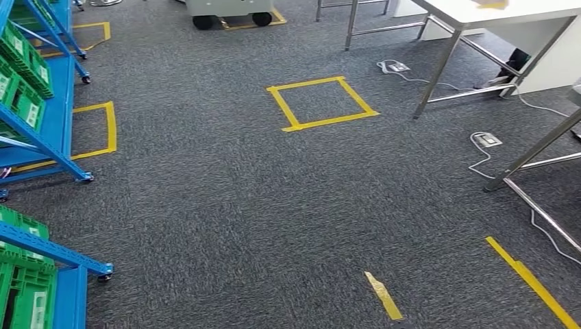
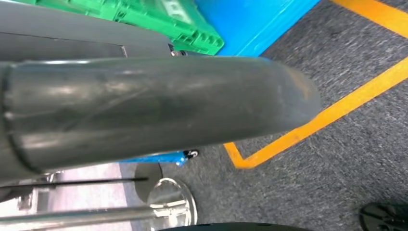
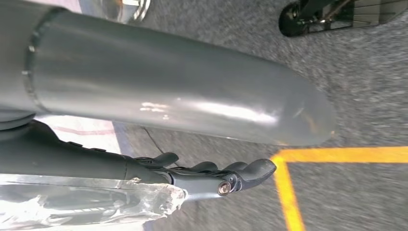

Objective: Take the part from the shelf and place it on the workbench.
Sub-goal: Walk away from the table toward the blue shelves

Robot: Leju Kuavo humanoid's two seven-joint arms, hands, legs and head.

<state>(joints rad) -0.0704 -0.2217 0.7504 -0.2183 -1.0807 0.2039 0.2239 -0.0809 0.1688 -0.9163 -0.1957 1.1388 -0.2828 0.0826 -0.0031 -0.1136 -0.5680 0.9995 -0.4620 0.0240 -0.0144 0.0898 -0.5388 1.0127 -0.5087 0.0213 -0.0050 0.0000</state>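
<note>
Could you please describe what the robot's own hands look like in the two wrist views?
In both wrist views, a thick, smooth, glossy grey thumb, rounded like a tube, spans the picture. The left hand shows that grey form, faintly scuffed. On the right hand, slim darker fingers lie beside it, curved, with a small round metal fastener at one joint. No cables or markings are visible.

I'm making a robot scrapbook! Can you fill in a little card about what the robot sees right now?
Floor: grey carpet
Left side: blue shelves holding green crates
Ahead: yellow tape square
Far right: white table on steel legs
By the legs: floor socket with a white cable
Left hand: near a green crate; holding anything, cannot tell
Right hand: clear crinkly thing beside its fingers; held or not, cannot tell
</note>
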